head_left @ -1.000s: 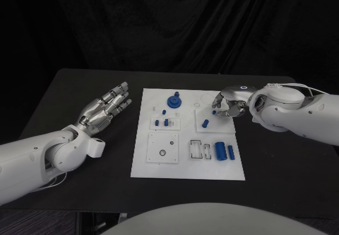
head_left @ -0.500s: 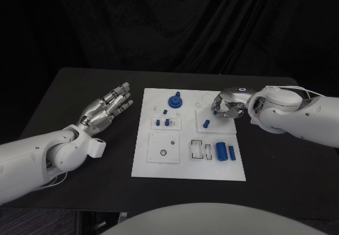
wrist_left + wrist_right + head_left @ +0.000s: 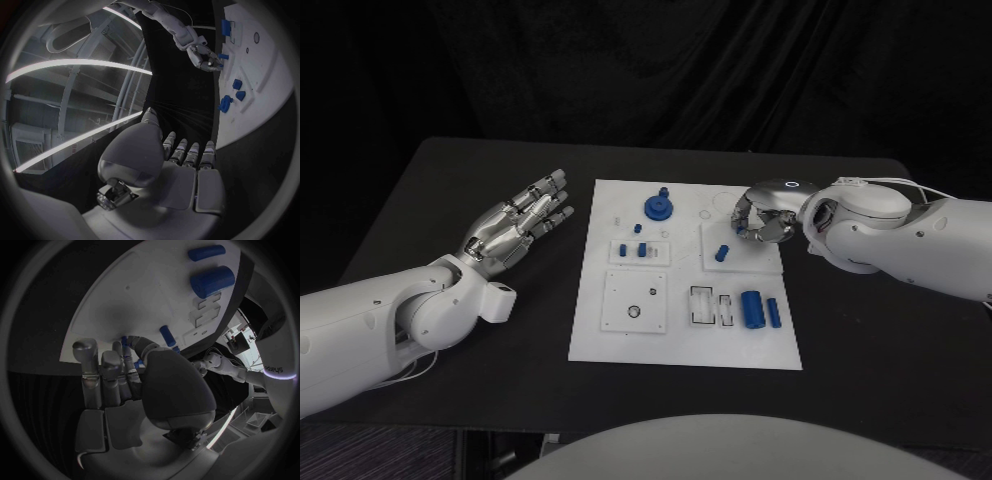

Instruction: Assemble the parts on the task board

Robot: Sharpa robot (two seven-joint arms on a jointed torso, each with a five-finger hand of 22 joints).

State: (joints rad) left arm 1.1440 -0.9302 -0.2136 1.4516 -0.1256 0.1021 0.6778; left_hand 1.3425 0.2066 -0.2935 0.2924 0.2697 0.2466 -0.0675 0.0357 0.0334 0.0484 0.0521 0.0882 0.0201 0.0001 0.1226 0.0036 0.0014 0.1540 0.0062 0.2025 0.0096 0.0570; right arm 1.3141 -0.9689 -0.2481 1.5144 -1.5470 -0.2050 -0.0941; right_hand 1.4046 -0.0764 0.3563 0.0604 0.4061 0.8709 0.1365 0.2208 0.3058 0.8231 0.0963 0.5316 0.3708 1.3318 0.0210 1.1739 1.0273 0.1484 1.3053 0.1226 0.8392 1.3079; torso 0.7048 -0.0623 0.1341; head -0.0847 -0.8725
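Black cloth hangs behind a black tabletop (image 3: 444,190), with the white task board (image 3: 682,340) lying in its middle. Over the board's far right part, the right hand (image 3: 764,218) has its fingers curled down around a small blue peg (image 3: 128,347), which seems pinched at the fingertips; the right wrist view shows the blue piece between them, though how firm the hold is I cannot tell. Just left of that hand a short blue peg (image 3: 721,252) stands in a small square plate. Further left sit a round blue knob (image 3: 656,207) at the far side and two little blue pieces (image 3: 636,249) nearer. Toward the near right lie two blue cylinders (image 3: 760,308) beside empty rectangular slots (image 3: 710,304). Well apart on the left, the left hand (image 3: 516,222) hovers over bare tabletop, palm flat, fingers spread, holding nothing.

The main risk, as I judge it, is the pinched peg slipping or tilting as it comes down, since the curled fingers hide its seat. A skewed entry could jam it, or the knuckles could knock the standing peg beside them.
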